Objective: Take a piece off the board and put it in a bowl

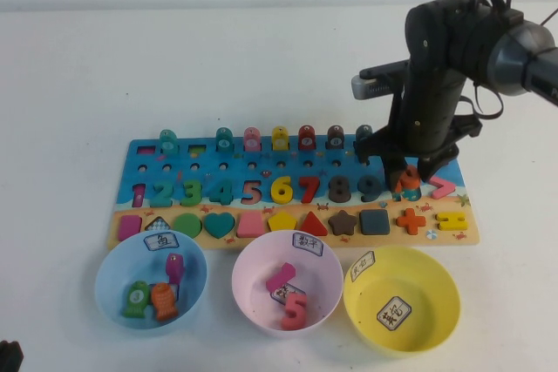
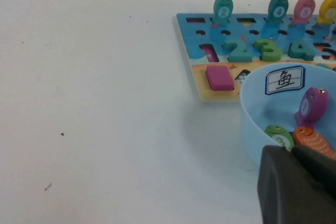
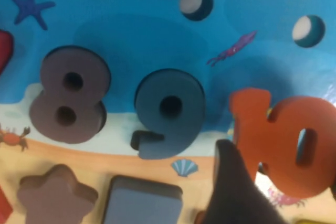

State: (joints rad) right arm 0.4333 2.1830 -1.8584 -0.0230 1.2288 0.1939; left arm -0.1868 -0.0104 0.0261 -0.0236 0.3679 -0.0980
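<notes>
Over the board's point(image 1: 139, 156) far-right numeral slot the right gripper point(image 1: 406, 173) hangs straight down, its fingers closed on either side of the 10 point(image 1: 406, 184). The wrist view shows one dark fingertip point(image 3: 231, 192) just beside the numeral's edge, and the 10 is tilted, lifted clear out of its recess; I judge the fingers already grip it and hold it up, though the second finger is out of sight. The vertical approach makes sense: the piece is flat and sat close beside the 9 point(image 1: 370, 186), so only a top-down pinch across its narrow sides avoided the neighbours.

Near the board's front edge, toward the robot, stand three bowls. The pink bowl point(image 1: 253, 278), opposite the board's middle, already holds a pink piece and a salmon 5 point(image 1: 296, 309), so numerals evidently go there; the blue bowl point(image 1: 112, 278) holds fish.

Well off the board's left end, at the near table edge, the left gripper point(image 2: 296, 182) sits parked beside the blue bowl; it is closed.
</notes>
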